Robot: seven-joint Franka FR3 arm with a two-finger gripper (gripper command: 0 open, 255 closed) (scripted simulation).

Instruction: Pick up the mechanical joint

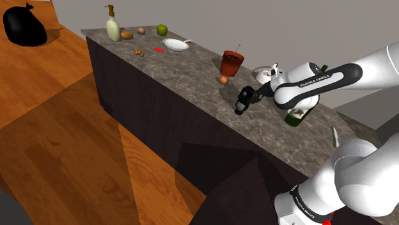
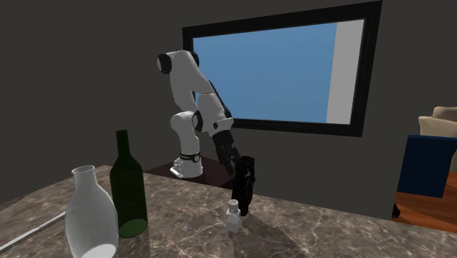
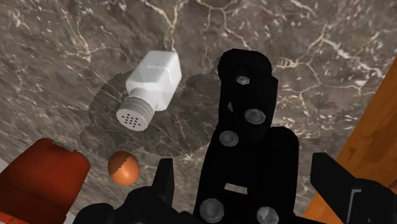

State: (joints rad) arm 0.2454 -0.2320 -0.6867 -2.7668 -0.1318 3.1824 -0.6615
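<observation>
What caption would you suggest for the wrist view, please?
Open pincer straddling black mechanical joint, white shaker beside it on marbled counter.

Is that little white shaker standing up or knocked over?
Upright: the small white shaker stands on its base on the marbled countertop, holed cap uppermost.

A dark stone counter veined in white is seen, and a red-brown flower pot is stood near its middle. Just beside the pot a small orange-brown ball is laid, and a white shaker is stood close by. Well away from the pot, toward the shoulder view's left, a white dish, a green apple and a pump bottle are set. On the pot's other side a green bottle and a white vase are stood.
</observation>
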